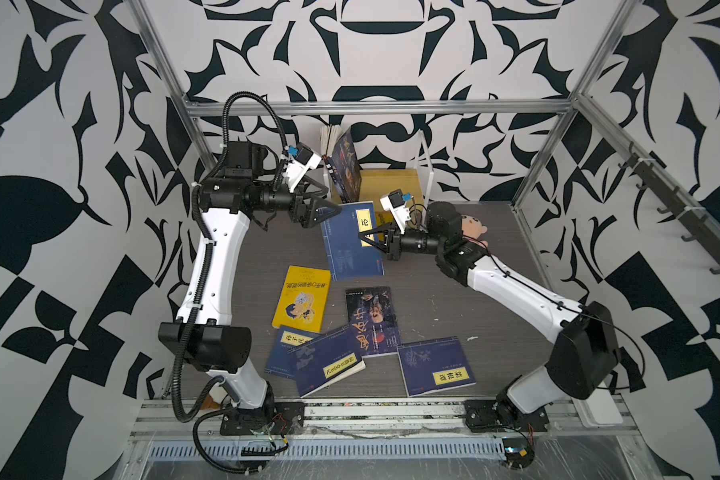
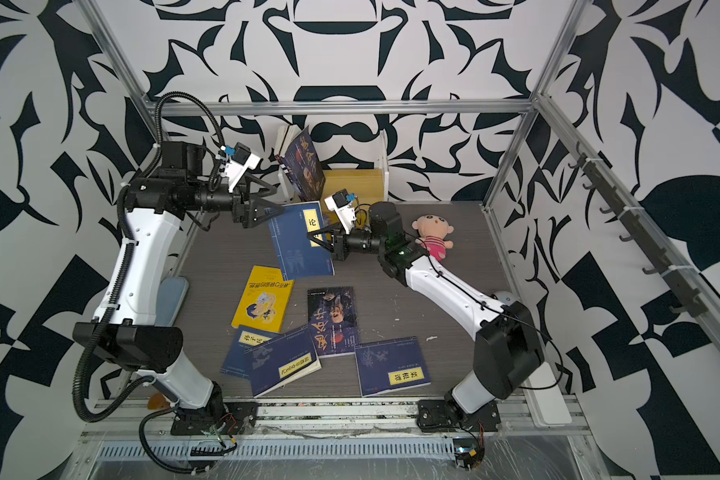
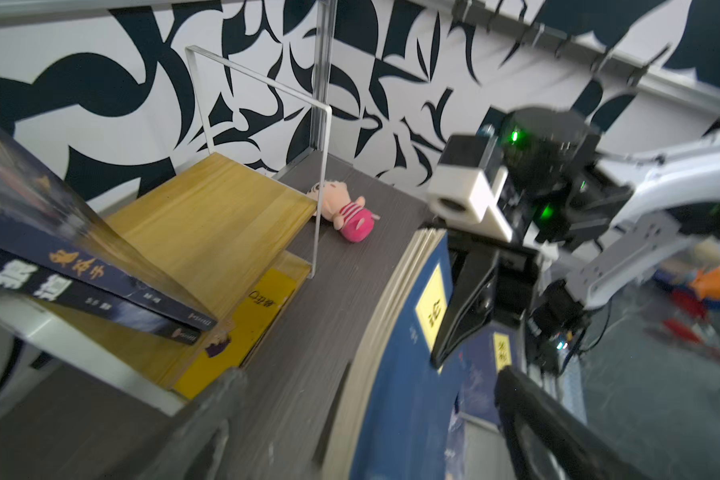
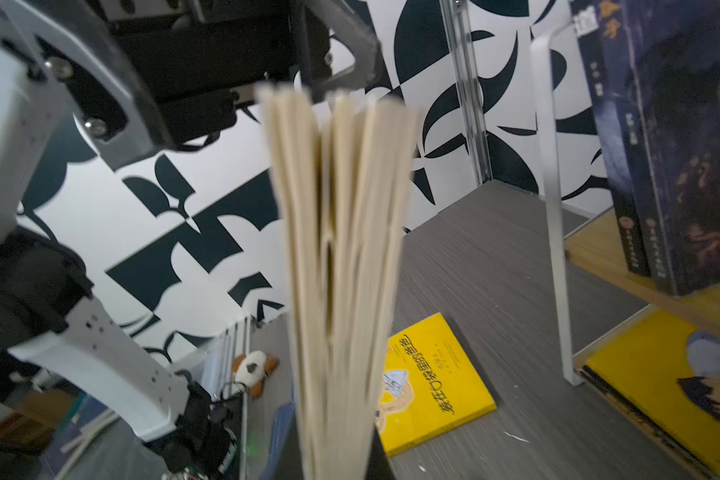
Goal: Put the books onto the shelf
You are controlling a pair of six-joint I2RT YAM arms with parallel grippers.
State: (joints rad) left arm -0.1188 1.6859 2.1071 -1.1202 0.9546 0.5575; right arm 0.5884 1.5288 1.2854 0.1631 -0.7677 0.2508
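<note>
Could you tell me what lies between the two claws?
The raised navy book, held by the right claw, the open left claw at its corner; in both top views.

Both top views are lit evenly and brightly; shadows on the table (image 1: 454,299) are kept faint and soft, and straight rails (image 1: 375,109) are bowed toward the edges. The wrist views are dimmer and smeared with blur: the book (image 4: 341,249) is blurred along its pages, the shelved books (image 3: 71,266) are rendered out of focus, and a green lamp (image 3: 514,135) is flared.
</note>
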